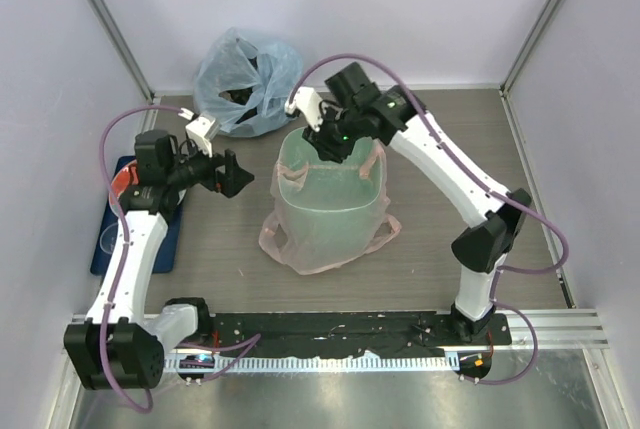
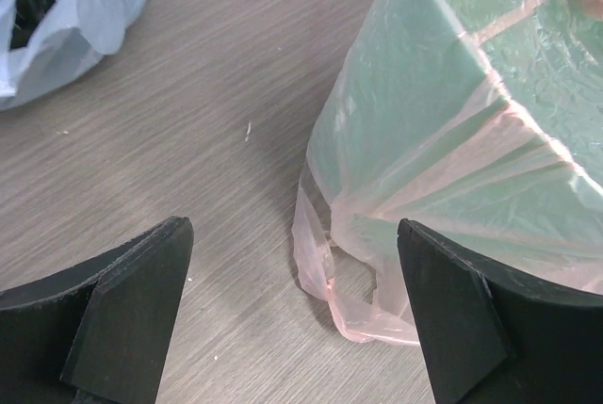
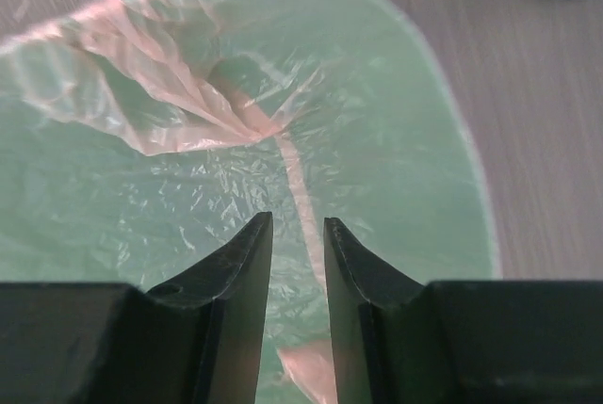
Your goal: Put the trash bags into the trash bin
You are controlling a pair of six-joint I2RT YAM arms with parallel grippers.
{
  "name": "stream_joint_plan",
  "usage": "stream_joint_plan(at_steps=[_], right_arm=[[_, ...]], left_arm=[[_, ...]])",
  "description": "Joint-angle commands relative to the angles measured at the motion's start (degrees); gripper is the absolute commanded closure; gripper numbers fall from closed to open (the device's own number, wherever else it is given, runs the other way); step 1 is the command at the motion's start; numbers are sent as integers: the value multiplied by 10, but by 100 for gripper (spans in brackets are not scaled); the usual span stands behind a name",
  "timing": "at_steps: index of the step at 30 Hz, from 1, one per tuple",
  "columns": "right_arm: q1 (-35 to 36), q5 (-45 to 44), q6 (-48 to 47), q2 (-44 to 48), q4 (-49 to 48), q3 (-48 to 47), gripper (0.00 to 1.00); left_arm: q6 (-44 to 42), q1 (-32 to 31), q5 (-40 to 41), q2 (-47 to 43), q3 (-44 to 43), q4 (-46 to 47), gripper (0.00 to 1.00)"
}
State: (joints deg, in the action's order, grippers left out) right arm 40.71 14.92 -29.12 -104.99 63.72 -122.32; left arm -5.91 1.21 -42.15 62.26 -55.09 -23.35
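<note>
The right gripper (image 3: pixel 298 225) is seen with its 2 jaws nearly together and a slim gap between them. Whether a strip of the trash bag (image 3: pixel 170 112) is pinched there cannot be told. Just beneath it the bag is spread inside the trash bin (image 3: pixel 450 112) and draped down the outer wall. The left gripper (image 2: pixel 292 230) is held wide apart, grasping nothing, beside the bin. If the film were tugged upward, the liner could be dragged out or the light bin tipped. The bin's floor is hidden.
</note>
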Motion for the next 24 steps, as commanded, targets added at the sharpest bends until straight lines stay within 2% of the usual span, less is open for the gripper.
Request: stream_joint_plan(at_steps=[1, 5, 13, 24], right_arm=[[23, -89, 14, 6, -67, 93, 67], [34, -115, -8, 7, -120, 193, 69], [34, -75, -8, -1, -173, 312, 71], [21, -36, -16, -58, -239, 393, 74]], left_arm=[[6, 1, 21, -46, 8, 1, 5], [2, 2, 37, -73, 23, -8, 5], [6, 2, 44, -95, 21, -27, 4], [14, 1, 42, -92, -1, -46, 4]])
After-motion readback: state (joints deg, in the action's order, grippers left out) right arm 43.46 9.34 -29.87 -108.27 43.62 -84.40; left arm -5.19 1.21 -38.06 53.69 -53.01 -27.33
